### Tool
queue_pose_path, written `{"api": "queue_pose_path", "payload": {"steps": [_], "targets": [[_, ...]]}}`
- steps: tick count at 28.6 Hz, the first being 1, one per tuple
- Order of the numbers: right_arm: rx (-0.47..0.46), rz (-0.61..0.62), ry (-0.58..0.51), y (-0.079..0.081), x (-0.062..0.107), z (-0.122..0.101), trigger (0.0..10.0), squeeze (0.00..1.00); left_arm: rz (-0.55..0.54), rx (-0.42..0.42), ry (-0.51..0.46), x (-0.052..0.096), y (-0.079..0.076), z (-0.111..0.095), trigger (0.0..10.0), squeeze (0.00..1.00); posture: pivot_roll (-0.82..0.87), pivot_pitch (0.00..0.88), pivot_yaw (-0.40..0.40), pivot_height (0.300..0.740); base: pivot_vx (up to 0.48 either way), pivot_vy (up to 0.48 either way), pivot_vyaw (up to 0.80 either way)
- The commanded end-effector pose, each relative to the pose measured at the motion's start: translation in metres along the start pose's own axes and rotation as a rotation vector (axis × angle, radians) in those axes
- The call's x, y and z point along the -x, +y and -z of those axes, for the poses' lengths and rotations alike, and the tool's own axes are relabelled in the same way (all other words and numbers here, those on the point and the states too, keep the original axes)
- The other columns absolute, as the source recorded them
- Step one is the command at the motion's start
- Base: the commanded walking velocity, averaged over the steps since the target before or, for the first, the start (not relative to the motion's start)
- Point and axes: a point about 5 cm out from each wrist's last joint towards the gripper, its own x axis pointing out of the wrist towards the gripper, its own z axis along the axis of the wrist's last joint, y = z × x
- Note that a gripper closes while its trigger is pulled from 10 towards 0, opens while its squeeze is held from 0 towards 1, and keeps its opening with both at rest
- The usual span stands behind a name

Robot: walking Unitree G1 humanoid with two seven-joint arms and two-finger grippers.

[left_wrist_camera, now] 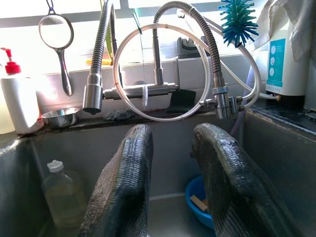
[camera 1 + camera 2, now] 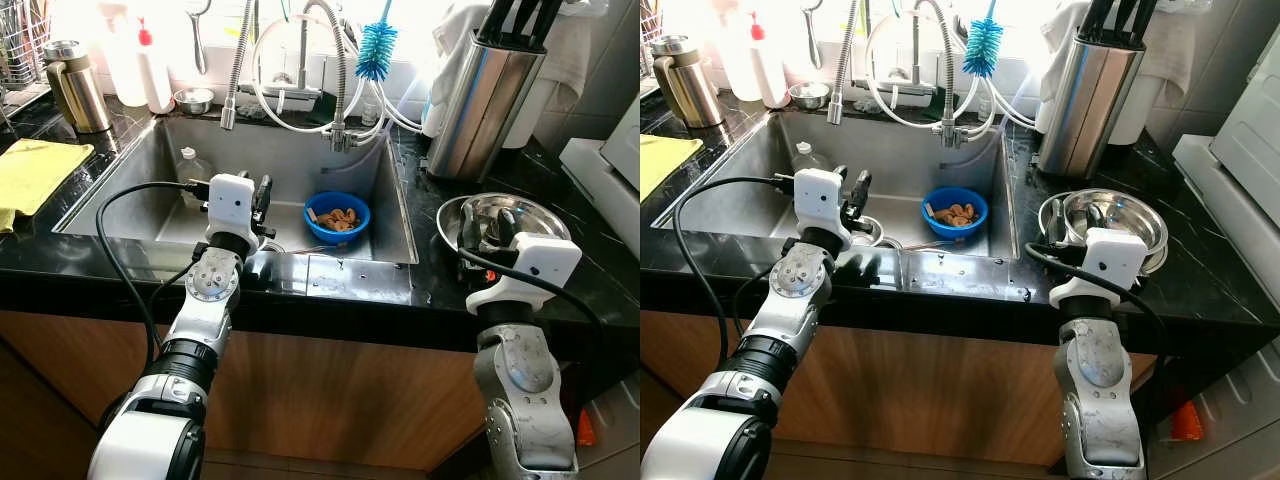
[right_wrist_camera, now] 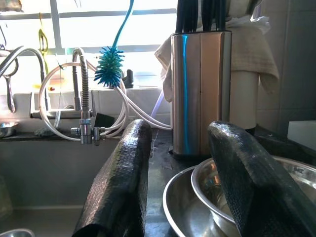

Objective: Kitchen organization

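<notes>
The left tool point(image 2: 262, 196) hangs over the near edge of the stainless steel sink point(image 2: 130, 190), its two ribbed black fingers point(image 1: 123, 192) spread apart and grasping nothing, pointing toward the back wall. One round blue plastic bowl point(image 2: 337, 217) sits on the sink floor toward its right side, holding several tan pieces, possibly food scraps. One clear plastic bottle point(image 2: 193, 166) with a white cap stands upright at the sink's left. The right tool point(image 3: 180, 182) is likewise released, its fingers straddling the near rim of two nested, shiny steel bowls point(image 2: 530, 215) on the black marbled surface point(image 2: 360, 285) right of the sink. Behind them one tall cylindrical steel knife block point(image 2: 480, 95) stands upright. One blue bristled bottle brush point(image 2: 376, 50) hangs head-down by the coiled metal faucet hose point(image 2: 238, 70). A yellow cloth point(image 2: 35, 172) lies flat at far left.
</notes>
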Motion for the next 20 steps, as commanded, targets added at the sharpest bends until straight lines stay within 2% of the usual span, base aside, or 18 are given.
{"api": "queue_pose_path", "payload": {"steps": [1,20], "targets": [[0.005,0.019,-0.003,-0.0052,-0.0023,-0.0013,10.0,0.00,0.022,-0.017,-0.007,-0.0018,-0.0034,-0.0018,10.0,0.00,0.14,0.014,-0.065,0.740,0.000,0.000,0.00],[0.024,0.053,-0.017,-0.0138,-0.0026,-0.0040,10.0,0.00,0.037,-0.016,-0.025,-0.0050,-0.0045,-0.0068,10.0,0.00,0.12,0.043,-0.054,0.740,0.000,0.000,0.00]]}}
